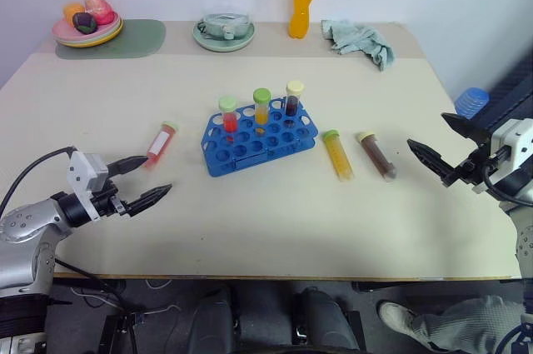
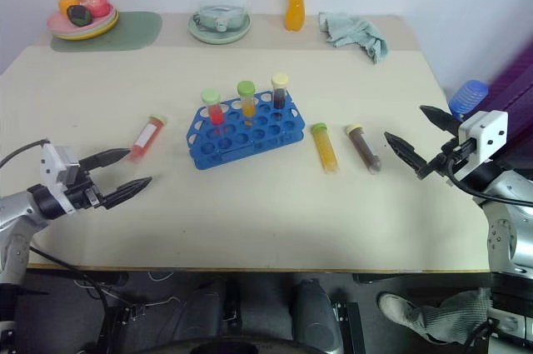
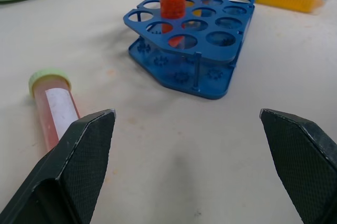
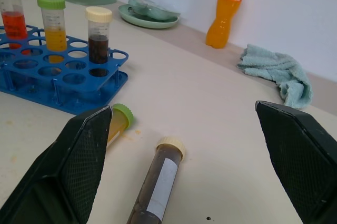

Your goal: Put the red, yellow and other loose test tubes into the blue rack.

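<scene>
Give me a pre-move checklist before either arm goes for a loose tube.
1. Left gripper open and empty: ok.
2. Right gripper open and empty: ok.
3. Red tube lies flat on the table, apart from the left gripper, path unobstructed: ok.
4. Yellow tube and brown tube lie side by side, apart, on the rack's right: ok.
5. Blue rack has free holes; three tubes already stand in its back row: ok.
6. Caps shut tight on the loose tubes: cannot tell.
</scene>
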Motion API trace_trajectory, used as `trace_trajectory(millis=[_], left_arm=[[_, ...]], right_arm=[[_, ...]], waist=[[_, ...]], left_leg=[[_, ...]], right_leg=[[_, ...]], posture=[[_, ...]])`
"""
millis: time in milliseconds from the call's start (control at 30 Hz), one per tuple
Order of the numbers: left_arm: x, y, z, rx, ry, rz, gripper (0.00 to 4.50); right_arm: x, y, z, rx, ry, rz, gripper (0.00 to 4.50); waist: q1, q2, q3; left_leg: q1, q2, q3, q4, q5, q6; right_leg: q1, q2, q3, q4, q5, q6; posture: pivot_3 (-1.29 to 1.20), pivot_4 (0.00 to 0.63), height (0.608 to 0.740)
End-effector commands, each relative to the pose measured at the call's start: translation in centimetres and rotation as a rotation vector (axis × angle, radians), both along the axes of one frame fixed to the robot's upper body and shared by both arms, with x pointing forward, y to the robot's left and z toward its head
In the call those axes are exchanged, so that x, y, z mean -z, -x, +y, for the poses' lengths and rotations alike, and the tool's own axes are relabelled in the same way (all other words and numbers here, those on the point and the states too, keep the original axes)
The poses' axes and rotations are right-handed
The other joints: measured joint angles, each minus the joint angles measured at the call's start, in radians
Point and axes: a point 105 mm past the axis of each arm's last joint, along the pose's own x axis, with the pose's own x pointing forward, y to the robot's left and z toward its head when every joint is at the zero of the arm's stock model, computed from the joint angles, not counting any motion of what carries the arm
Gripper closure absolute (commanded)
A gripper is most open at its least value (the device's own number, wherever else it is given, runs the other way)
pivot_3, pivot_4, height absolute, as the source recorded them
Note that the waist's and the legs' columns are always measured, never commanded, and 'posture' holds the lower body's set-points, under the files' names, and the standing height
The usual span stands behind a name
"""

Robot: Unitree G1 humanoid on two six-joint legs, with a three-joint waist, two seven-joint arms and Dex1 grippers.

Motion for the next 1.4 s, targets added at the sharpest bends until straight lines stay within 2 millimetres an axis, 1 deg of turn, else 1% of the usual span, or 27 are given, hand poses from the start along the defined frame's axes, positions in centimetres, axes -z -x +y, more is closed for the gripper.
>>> trace_trajectory(millis=[33,500,633,700,767,833,900,933,1000,1133,1300,1400], left_arm=[[-1.0,0.1,0.1,0.002,-0.023,-0.038,0.00],[-1.1,-0.4,-0.4,-0.006,0.004,-0.067,0.00],[-1.5,-0.7,-0.6,0.000,0.006,-0.092,0.00],[-1.6,-0.8,-0.8,0.011,0.016,-0.098,0.00],[-1.6,-0.6,-1.3,0.053,0.040,-0.091,0.00],[-1.7,-0.2,-2.1,0.135,0.086,-0.060,0.00],[-1.7,0.0,-2.5,0.180,0.096,-0.043,0.00],[-1.4,0.1,-2.9,0.207,0.083,-0.032,0.00],[-0.8,0.1,-3.3,0.242,0.057,-0.019,0.00],[-0.4,0.1,-4.7,0.300,0.053,-0.023,0.00],[-0.6,0.5,-6.0,0.348,0.047,-0.033,0.00],[-0.7,0.7,-6.6,0.360,0.032,-0.038,0.00]], right_arm=[[-1.7,0.3,-0.4,0.012,0.012,-0.067,0.05],[-1.5,0.2,-0.4,0.004,0.016,-0.056,0.05],[-1.6,0.2,-0.2,-0.013,0.012,-0.041,0.05],[-1.4,0.0,0.0,-0.028,0.002,-0.016,0.05],[-1.0,-0.4,0.7,-0.034,-0.007,0.043,0.05],[-0.6,-1.3,1.4,-0.012,-0.020,0.118,0.05],[-0.3,-1.8,2.3,-0.024,-0.014,0.157,0.05],[0.3,-2.5,3.2,-0.026,-0.005,0.244,0.05],[1.0,-3.6,4.1,0.008,0.028,0.360,0.05],[1.4,-5.9,5.8,0.028,0.063,0.523,0.05],[1.8,-7.5,5.8,0.116,0.094,0.667,0.05],[2.4,-8.0,5.2,0.173,0.113,0.740,0.05]], waist=[[0.000,0.000,0.000],[0.000,0.000,0.000],[0.001,0.000,0.000],[0.000,0.000,0.000],[-0.001,0.000,0.000],[-0.003,0.000,0.000],[-0.004,0.000,0.000],[-0.004,0.000,0.000],[-0.006,0.000,0.000],[-0.004,0.001,0.000],[0.003,0.001,0.000],[0.003,0.001,0.000]], left_leg=[[0.000,0.000,0.000,0.000,0.000,0.000],[0.000,0.000,0.000,0.000,0.000,0.000],[0.000,0.000,0.000,0.000,0.000,0.000],[0.000,0.000,0.000,0.000,0.000,0.000],[0.000,0.000,0.000,0.000,0.000,0.000],[0.000,0.000,0.000,0.000,0.000,0.000],[0.000,0.000,0.000,0.000,0.000,0.000],[0.000,0.000,0.000,0.000,0.000,0.000],[0.000,0.000,0.000,0.000,0.000,0.000],[-0.001,0.000,0.000,0.000,0.000,0.000],[-0.005,0.000,0.001,0.001,0.000,0.000],[-0.006,0.000,0.002,0.001,0.000,0.001]], right_leg=[[0.000,0.000,0.000,0.000,0.000,0.000],[0.000,0.000,0.000,0.000,0.000,0.000],[0.000,0.000,0.000,0.000,0.000,0.000],[0.000,0.000,0.000,0.000,0.000,0.000],[0.000,0.000,0.000,0.000,0.000,0.000],[0.000,0.000,0.000,0.000,0.000,0.000],[0.000,0.000,0.000,0.000,0.000,0.000],[0.000,0.000,0.000,0.001,0.000,0.000],[-0.001,0.000,0.000,0.001,0.000,0.000],[-0.003,0.000,0.001,0.001,0.000,0.000],[-0.007,0.000,0.001,0.002,0.000,0.000],[-0.007,-0.001,0.001,0.001,0.000,0.000]], posture=[[0.00,0.150,0.740],[0.00,0.150,0.740],[0.00,0.150,0.740],[0.00,0.150,0.740],[0.00,0.150,0.740],[0.00,0.150,0.740],[0.00,0.150,0.740],[0.00,0.150,0.740],[0.00,0.150,0.740],[0.00,0.150,0.740],[0.00,0.150,0.740],[0.00,0.150,0.740]])
